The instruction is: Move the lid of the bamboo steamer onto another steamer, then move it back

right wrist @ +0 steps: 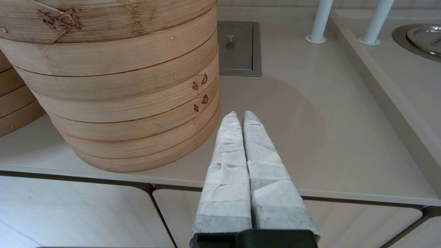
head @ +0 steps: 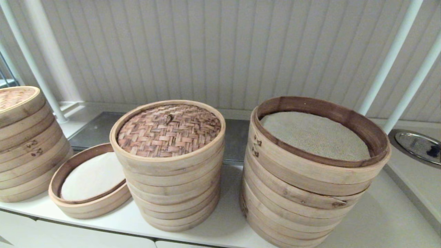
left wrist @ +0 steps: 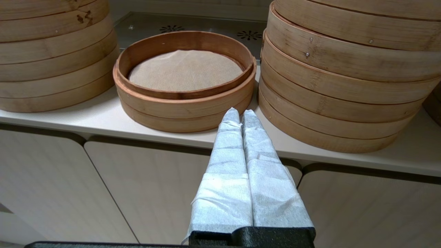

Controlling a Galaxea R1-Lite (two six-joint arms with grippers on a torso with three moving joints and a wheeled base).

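Note:
The bamboo steamer lid [head: 168,130], reddish-brown and herringbone-woven with a small centre loop, lies on top of the tall middle stack [head: 172,193]. Left of that stack stands the shallow single-tier steamer [head: 90,203] [left wrist: 184,103] with a white liner. Neither gripper shows in the head view. My left gripper [left wrist: 240,112] is shut and empty, held before the counter's front edge, pointing between the shallow steamer and the tall stack [left wrist: 344,86]. Also shut and empty, my right gripper [right wrist: 240,115] hangs at the counter's front edge, right of the wide stack [right wrist: 120,86].
A wide stack with a beige cloth liner [head: 310,179] stands on the right. At far left another stack carries a paler woven lid [head: 15,98]. White poles [head: 392,55] rise at the back right, near a metal dish [head: 417,146]. Cabinet fronts [left wrist: 103,193] lie below the counter.

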